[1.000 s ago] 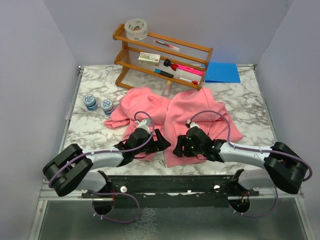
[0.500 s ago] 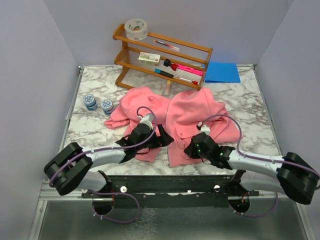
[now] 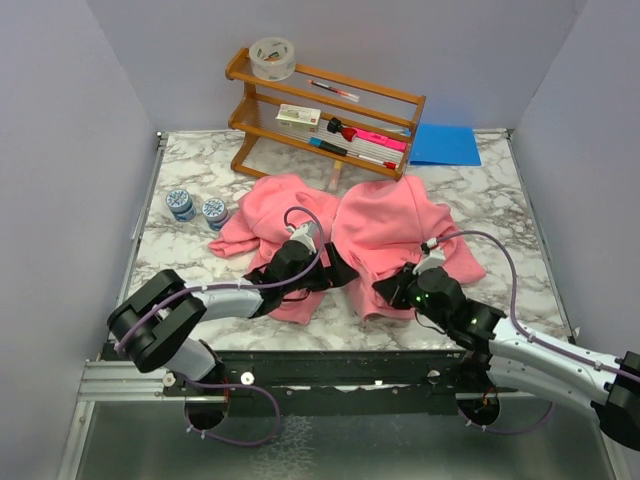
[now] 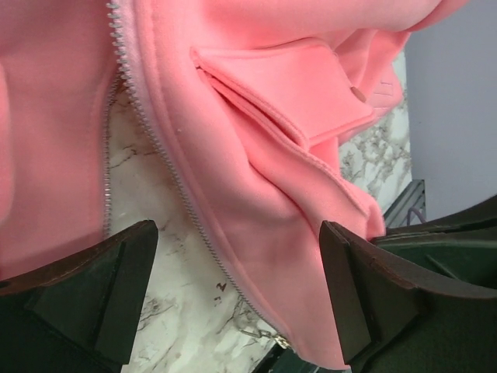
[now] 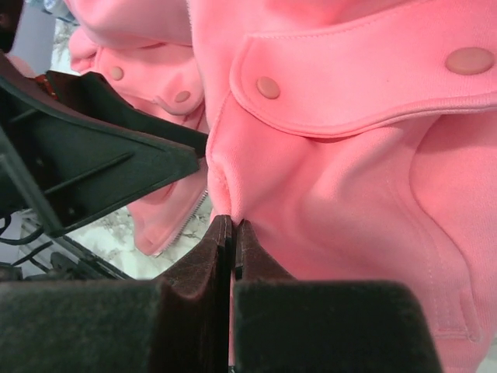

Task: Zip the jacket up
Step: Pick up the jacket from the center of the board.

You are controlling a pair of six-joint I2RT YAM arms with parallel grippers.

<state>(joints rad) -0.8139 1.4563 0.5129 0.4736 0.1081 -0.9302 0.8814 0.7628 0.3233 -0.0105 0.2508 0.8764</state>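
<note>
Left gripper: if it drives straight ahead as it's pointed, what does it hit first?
Probably the jacket: its zipper edge lies inside the open left gripper, with bare marble table beside it. Depth is unclear, so marble could come first.

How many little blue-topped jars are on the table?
2. One jar near the left edge; the other jar next to it, toward the jacket. Fabric could hide more.

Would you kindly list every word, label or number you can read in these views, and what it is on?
Nothing is legible.
The two jars: blue lid print, too small.
The box on the wooden rack: print blurred.
The tape roll: marks too small.
The jacket: no writing shows.
</note>
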